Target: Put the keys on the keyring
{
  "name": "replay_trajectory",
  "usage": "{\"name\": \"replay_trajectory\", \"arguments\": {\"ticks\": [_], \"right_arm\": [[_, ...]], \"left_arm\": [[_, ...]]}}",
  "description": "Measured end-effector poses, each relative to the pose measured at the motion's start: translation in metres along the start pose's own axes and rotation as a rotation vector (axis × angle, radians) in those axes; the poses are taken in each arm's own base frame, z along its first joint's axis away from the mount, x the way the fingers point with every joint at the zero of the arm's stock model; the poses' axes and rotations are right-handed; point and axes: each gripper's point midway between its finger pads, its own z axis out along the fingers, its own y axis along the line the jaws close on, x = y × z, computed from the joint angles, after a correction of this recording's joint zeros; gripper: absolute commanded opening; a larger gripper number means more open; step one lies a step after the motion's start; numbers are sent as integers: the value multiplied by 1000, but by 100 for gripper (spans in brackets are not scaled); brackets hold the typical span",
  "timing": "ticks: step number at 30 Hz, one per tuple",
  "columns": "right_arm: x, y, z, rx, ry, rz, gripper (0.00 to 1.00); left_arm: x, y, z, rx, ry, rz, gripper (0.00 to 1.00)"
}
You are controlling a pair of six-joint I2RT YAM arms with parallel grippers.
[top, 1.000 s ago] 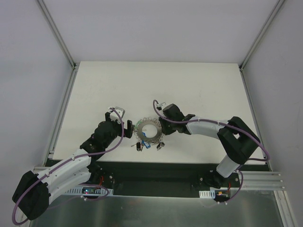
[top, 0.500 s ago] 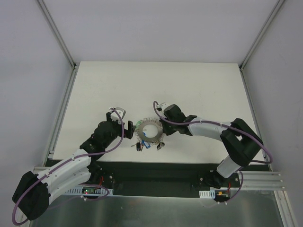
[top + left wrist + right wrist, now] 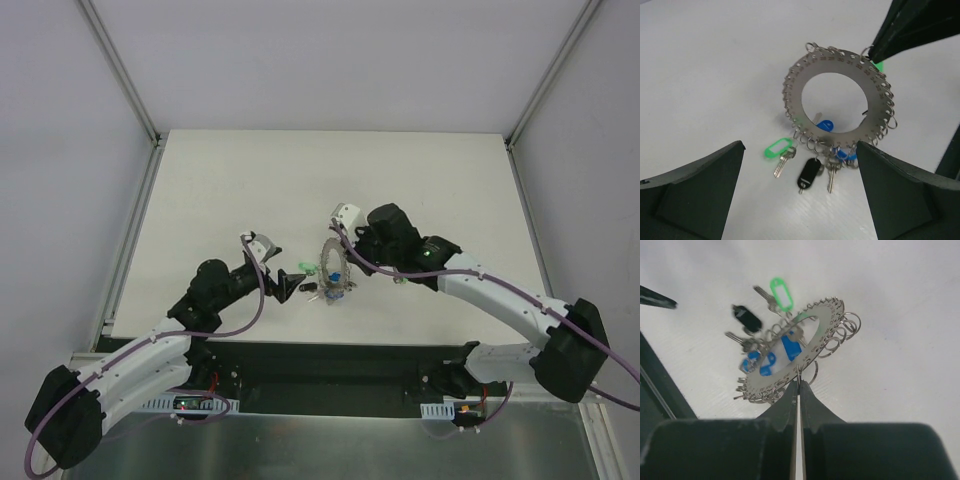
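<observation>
Over the surface (image 3: 200, 180), the right end effector (image 3: 799, 382) has swung in and clamped shut on the rim of the keyring (image 3: 836, 61), tipping it from flat to standing on edge. The left end effector (image 3: 292, 283), jaws spread wide, now faces the ring just in front of it. The keys dangle opposite the right end effector's grip: green key (image 3: 777, 149), black key (image 3: 810, 172), blue key (image 3: 825, 125). The ring seems presented for threading.
</observation>
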Motion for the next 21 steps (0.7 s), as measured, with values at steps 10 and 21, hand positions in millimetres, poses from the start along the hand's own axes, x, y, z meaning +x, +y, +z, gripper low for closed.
{"name": "replay_trajectory", "arguments": {"ticks": [10, 21], "right_arm": [[-36, 22, -64, -112, -82, -233, 1], [-24, 38, -79, -209, -42, -269, 1]], "left_arm": [[-58, -63, 18, 403, -69, 98, 89], [-76, -115, 27, 697, -76, 167, 48]]}}
